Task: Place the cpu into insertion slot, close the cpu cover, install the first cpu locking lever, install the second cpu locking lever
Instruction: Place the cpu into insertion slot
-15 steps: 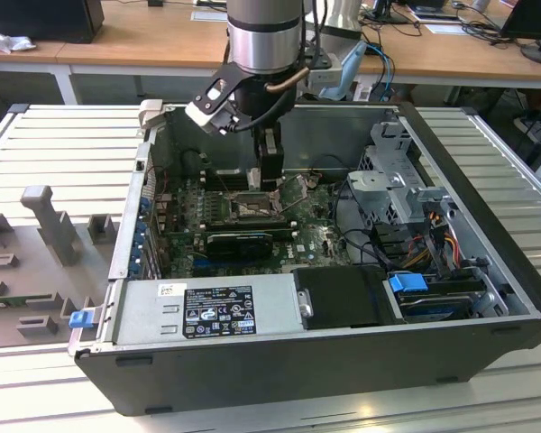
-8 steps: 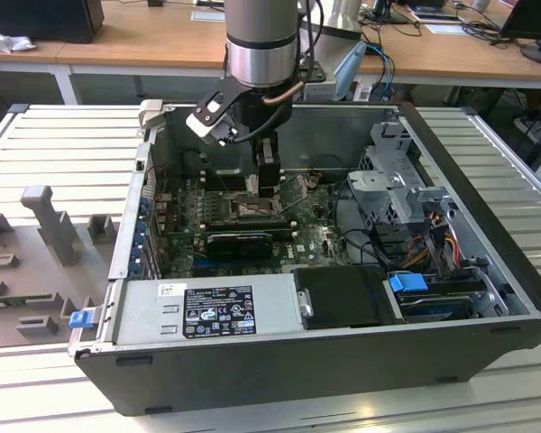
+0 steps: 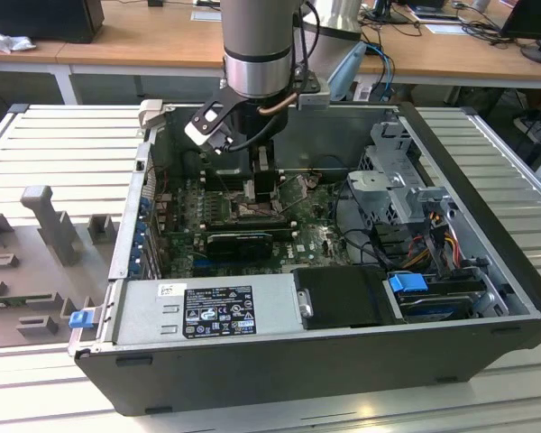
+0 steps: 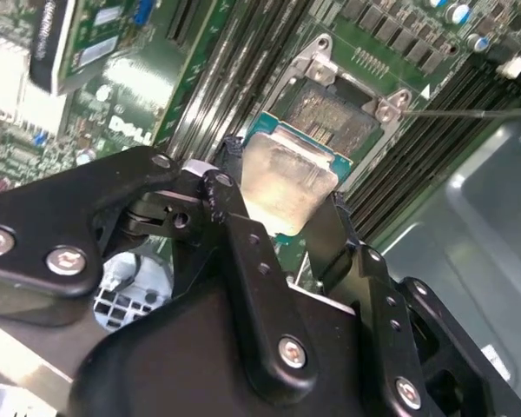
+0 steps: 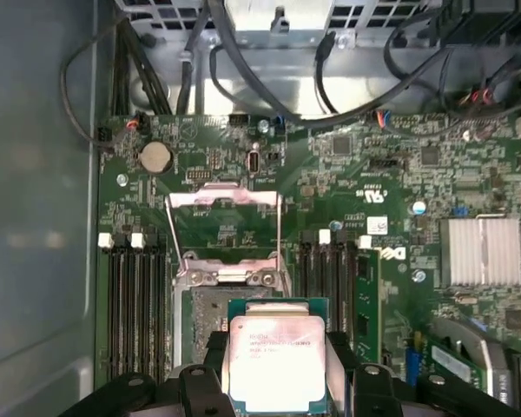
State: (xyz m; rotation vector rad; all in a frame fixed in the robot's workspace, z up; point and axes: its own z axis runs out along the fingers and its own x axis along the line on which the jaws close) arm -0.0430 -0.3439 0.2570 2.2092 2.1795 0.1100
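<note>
Holding the cpu point(image 5: 276, 358) clamped by its edges in my pincer point(image 4: 282, 181), metal lid up, lying flat, sides square to the insertion slot point(image 5: 204, 317) just below; cpu cover point(image 5: 224, 200) stands open beyond.

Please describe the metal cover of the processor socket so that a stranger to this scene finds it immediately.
Inside the open computer case, look at the green board. Between its two groups of long black memory slots lies the square socket, and the cover is hinged at its edge, swung open. It is a thin silvery frame with a large hole; the chip in the gripper is solid.
</note>
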